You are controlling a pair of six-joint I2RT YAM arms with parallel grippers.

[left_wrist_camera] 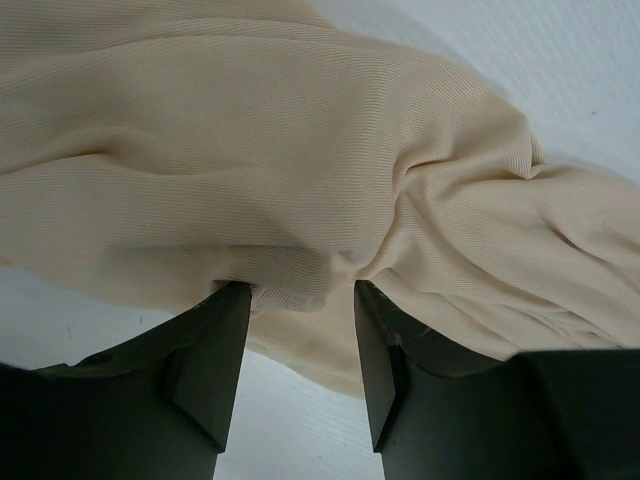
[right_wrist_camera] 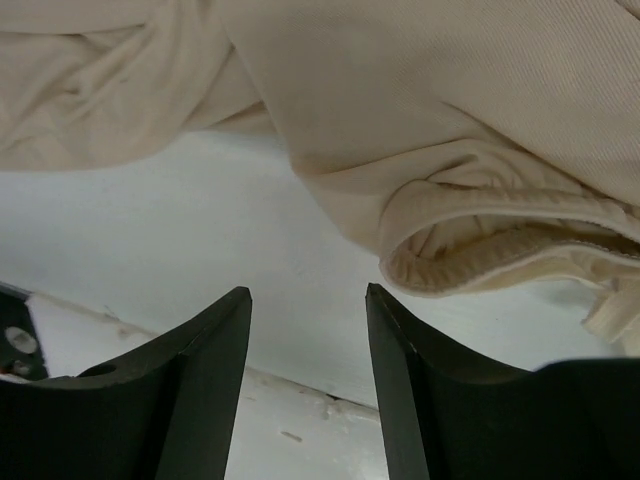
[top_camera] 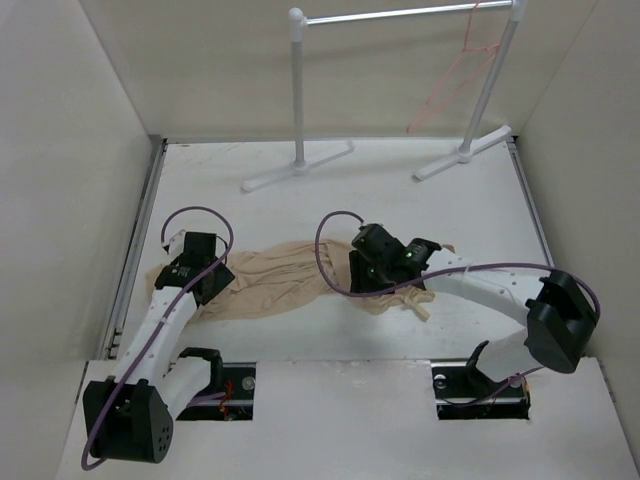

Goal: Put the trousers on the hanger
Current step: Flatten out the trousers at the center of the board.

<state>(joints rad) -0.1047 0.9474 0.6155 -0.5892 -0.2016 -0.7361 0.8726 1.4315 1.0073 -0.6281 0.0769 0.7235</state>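
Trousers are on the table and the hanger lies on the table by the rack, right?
No: the hanger hangs on the rack, at its bar's right end, as the top view shows. The trousers do lie on the table.

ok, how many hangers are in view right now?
1. The pink wire hanger hangs from the right end of the rack bar, at the far end of the table. None shows elsewhere, though the trousers could hide one.

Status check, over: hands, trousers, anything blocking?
Left hand open, tips at a fold of the trousers. Right hand open at the edge of the trousers. Hanger on rack, far right; nothing in the way.
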